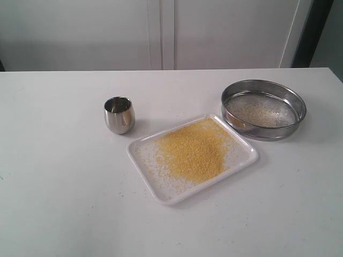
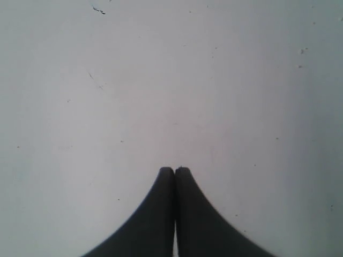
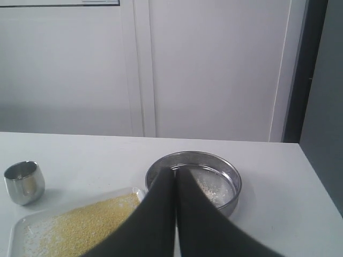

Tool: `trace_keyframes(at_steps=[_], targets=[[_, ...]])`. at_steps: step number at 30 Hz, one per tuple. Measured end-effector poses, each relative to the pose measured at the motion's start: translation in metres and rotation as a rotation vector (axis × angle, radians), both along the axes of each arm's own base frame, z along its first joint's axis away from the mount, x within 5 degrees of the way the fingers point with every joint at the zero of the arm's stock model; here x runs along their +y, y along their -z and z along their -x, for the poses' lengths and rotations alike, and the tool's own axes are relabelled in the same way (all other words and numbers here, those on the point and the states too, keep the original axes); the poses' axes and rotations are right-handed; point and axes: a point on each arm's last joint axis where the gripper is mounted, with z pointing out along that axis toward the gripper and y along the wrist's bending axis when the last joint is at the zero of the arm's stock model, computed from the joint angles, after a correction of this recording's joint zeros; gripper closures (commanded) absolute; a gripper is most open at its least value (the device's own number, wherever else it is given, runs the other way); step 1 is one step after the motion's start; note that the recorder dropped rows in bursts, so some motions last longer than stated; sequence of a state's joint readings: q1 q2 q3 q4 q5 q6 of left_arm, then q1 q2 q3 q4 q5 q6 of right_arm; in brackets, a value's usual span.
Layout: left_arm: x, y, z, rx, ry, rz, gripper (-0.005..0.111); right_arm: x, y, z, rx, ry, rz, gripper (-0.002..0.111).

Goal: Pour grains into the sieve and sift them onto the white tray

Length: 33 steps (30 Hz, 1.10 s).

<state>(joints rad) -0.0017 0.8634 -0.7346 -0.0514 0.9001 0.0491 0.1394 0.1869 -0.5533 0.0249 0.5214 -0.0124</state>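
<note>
Two grippers, both clenched, empty. Left gripper (image 2: pixel 174 170): only bare table (image 2: pixel 161 80) ahead of jaws. Right gripper (image 3: pixel 175 171): sieve (image 3: pixel 235 187) straight ahead beyond jaw tips, apart. Grains (image 1: pixel 190 151) heaped on white tray (image 1: pixel 242 154), nearer jaws than sieve, toward steel cup (image 1: pixel 119 114). Sieve likely light, stiff, slippery: pinch upright rim wall. Grains loose, spill-prone: keep tray level.
</note>
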Motion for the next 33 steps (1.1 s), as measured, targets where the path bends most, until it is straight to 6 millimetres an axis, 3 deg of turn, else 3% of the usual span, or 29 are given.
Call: trace_keyframes(at_steps=[20,26,33], targets=[[0.000,0.000,0.000,0.000,0.000,0.000,0.107,0.000,0.001,-0.001,0.003,0.000,0.000,0.108],[0.000,0.000,0.000,0.000,0.000,0.000,0.107,0.001,0.023,-0.009,0.065,0.000,0.009,0.108],[0.000,0.000,0.000,0.000,0.000,0.000,0.107,0.003,0.067,-0.019,0.201,0.000,0.028,0.108]])
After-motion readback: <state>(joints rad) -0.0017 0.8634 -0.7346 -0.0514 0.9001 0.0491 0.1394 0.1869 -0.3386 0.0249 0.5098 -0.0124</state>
